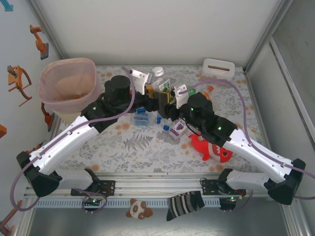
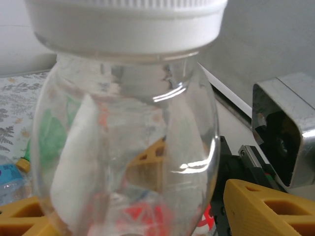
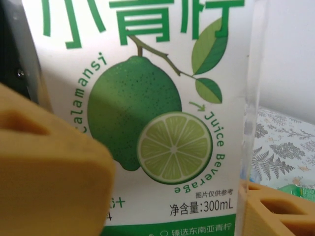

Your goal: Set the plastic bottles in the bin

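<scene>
Lime juice bottle [image 3: 147,123] right up against the lens. Its label reads the right way up and its long axis runs straight up the right wrist view. From the left wrist, what looks like the same bottle shows its white cap [image 2: 125,22] on top, so I judge it roughly upright, cap skyward.

Now the big stuff: the pink bin [image 1: 66,104] stands at the far left of the table [image 1: 147,147], on the left arm's side, well apart from the bottle at mid-table. That's likely why both arms meet here — a hand-over toward the bin.

The right gripper [image 3: 172,196] has its yellow fingers [image 3: 49,167] clamped on the bottle's sides. The left gripper [image 2: 138,211] brackets it — gripping or not, I cannot tell.

Smaller now: the red shark toy [image 1: 209,147], then loose bottles [image 1: 141,118] on the table near the grippers.
</scene>
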